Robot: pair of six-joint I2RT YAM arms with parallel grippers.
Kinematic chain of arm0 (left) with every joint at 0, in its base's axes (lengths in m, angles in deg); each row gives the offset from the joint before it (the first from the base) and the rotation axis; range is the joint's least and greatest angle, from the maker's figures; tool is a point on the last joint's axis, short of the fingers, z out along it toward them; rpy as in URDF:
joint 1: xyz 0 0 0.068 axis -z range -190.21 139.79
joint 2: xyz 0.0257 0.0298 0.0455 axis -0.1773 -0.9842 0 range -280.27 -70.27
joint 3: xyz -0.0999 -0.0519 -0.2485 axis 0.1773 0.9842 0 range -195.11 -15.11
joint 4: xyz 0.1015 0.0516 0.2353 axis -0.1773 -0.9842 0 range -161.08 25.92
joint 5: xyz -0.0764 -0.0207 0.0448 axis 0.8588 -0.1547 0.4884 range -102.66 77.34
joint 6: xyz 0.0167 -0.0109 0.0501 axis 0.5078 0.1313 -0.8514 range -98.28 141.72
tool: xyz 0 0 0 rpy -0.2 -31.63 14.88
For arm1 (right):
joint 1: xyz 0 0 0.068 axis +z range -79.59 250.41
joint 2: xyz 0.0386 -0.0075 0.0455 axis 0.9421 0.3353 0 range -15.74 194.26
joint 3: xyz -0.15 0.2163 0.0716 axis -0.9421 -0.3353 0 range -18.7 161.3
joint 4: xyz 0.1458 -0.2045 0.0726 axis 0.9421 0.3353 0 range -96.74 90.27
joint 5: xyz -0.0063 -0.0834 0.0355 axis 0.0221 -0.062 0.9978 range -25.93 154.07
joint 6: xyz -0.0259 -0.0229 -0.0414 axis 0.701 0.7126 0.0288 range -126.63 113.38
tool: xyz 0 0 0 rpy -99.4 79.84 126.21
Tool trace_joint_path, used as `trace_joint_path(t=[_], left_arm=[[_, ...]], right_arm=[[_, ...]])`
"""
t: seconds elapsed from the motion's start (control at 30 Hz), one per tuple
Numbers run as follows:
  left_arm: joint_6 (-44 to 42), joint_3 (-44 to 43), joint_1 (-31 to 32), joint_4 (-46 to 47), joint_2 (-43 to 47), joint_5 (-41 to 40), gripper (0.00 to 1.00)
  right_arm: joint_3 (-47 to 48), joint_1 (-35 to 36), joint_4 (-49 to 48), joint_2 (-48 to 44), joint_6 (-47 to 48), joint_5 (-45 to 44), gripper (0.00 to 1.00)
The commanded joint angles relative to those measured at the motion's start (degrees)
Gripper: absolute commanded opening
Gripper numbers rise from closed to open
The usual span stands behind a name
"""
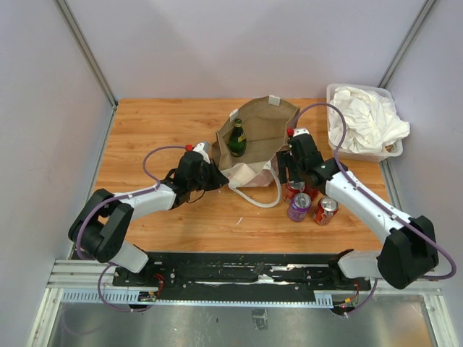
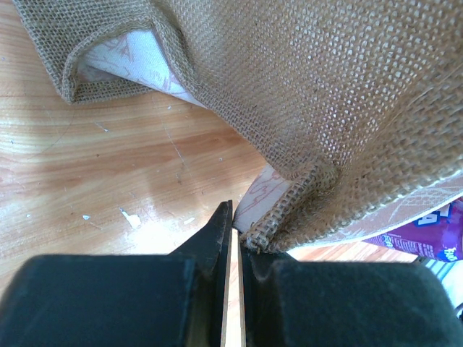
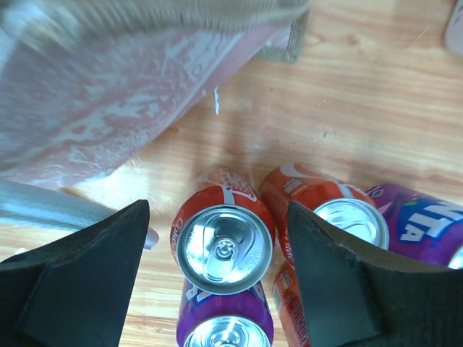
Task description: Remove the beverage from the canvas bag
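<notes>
The tan canvas bag (image 1: 262, 124) lies open at mid-table, and a green glass bottle (image 1: 236, 139) lies inside it. My right gripper (image 1: 292, 181) hangs just right of the bag with its jaws open. They hang near an upright red cola can (image 3: 225, 246) on the table without touching its sides, so the right gripper (image 3: 217, 210) holds nothing. My left gripper (image 1: 215, 176) is at the bag's lower left corner. In the left wrist view the left gripper (image 2: 236, 217) is shut, and a folded burlap corner of the bag (image 2: 325, 94) rests against its right fingertip.
Beside the red can stand two more red cans, a purple can (image 3: 226, 325) and another purple can (image 3: 419, 224). A clear bin of white cloths (image 1: 362, 130) sits at the back right. The bag's white handle (image 1: 260, 199) loops toward the front.
</notes>
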Motion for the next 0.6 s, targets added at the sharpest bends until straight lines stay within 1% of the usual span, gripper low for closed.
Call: trace_joint_path(t=[0.0, 0.07, 0.13, 0.33, 0.57], left_arm=[[-0.3, 0.5, -0.4, -0.6, -0.1, -0.7, 0.09], [-0.4, 0.4, -0.4, -0.6, 0.0, -0.6, 0.09], [-0.3, 0.4, -0.4, -0.6, -0.1, -0.7, 0.09], [-0.6, 0.1, -0.4, -1.0, -0.1, -0.7, 0.09], [-0.4, -0.4, -0.4, -1.0, -0.3, -0.7, 0.09]], right_arm=[[4.0, -0.7, 1.6, -3.3, 1.2, -2.7, 0.8], [4.8, -0.7, 1.9, -3.9, 1.7, -3.1, 0.87], [5.6, -0.8, 2.2, -4.3, 1.8, -3.2, 0.88], [10.8, 0.1, 2.7, -4.7, 2.9, -1.5, 0.84], [22.2, 5.1, 4.1, -0.4, 7.4, -2.6, 0.79]])
